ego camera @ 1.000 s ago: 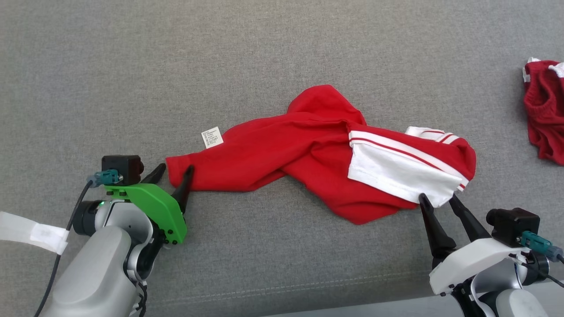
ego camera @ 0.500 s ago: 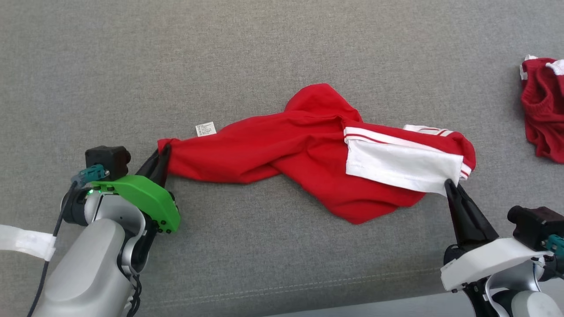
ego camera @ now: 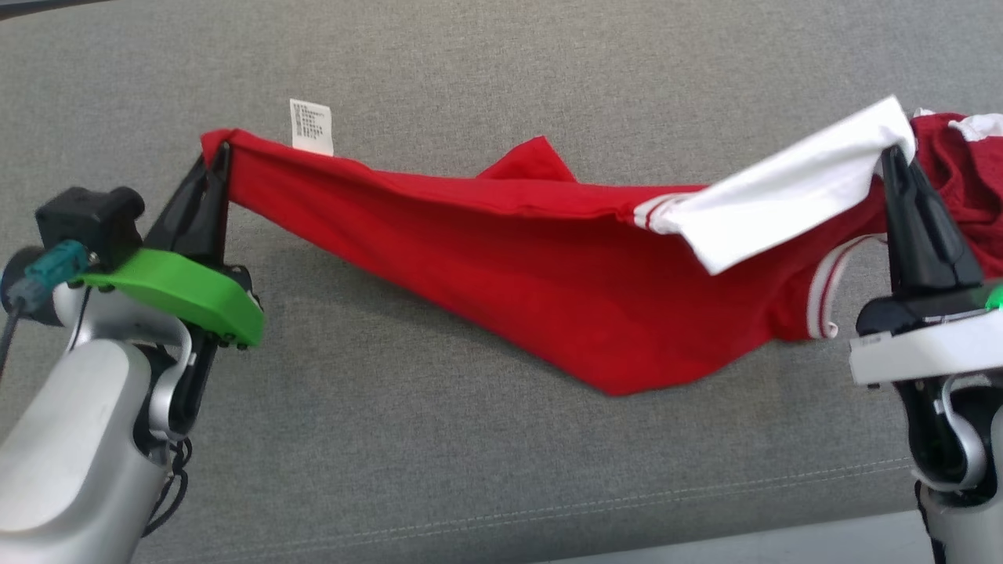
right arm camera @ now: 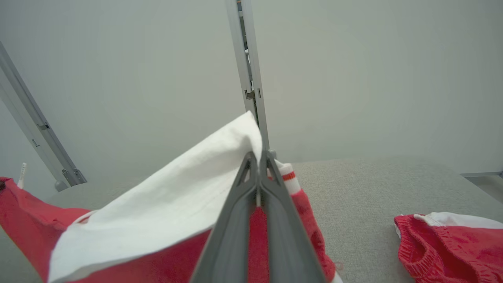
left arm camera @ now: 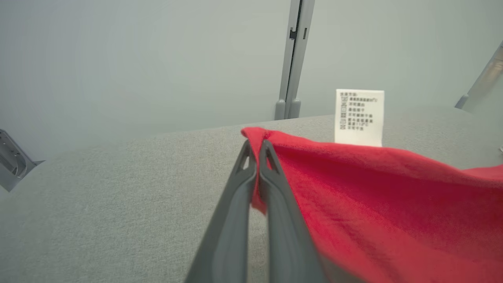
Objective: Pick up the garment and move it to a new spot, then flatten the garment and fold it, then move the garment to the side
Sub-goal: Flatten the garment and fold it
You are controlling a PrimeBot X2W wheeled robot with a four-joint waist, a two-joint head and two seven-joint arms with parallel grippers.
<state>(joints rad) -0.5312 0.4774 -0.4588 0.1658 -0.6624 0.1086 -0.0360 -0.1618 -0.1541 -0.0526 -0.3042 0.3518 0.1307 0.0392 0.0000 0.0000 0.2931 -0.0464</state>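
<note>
Above grey upholstered surface (ego camera: 470, 439): red garment (ego camera: 548, 266) hangs stretched between both claws.
Left gripper (ego camera: 221, 154) pinches its red corner, right gripper (ego camera: 891, 159) pinches the white panel's corner; middle sags low. Second red knit piece (ego camera: 968, 180) lies far right, just behind the right gripper. Left wrist view reads the white care label (left arm camera: 359, 117) standing upright; both wrist views catch a pale wall (right arm camera: 353, 78) and metal post (right arm camera: 247, 70).
</note>
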